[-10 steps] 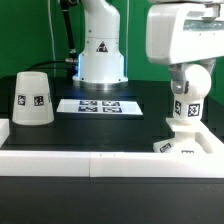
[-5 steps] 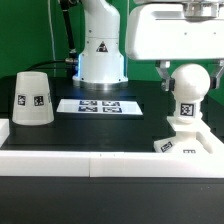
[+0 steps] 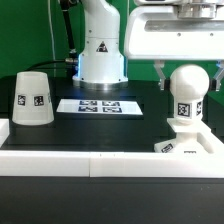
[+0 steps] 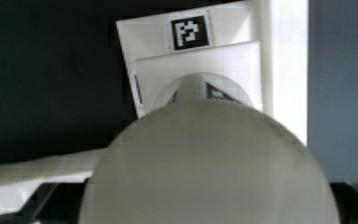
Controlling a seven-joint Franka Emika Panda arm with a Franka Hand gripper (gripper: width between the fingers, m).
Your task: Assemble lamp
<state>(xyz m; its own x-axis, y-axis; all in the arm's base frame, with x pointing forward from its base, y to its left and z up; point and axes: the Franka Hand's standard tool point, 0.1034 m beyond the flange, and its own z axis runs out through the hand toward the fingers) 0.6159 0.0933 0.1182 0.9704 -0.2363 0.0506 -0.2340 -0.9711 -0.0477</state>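
Tool (image 3: 187, 76) spread wide, fingers (image 3: 161, 73) flanking the bulb (image 3: 188, 92) standing on the base (image 3: 182, 138), gripping the bulb

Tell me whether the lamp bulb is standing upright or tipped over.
Upright: the bulb stands straight, ball on top, stem down on the base block.

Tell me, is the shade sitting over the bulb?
No, the shade stands alone at the exterior view's left, well apart from the bulb.
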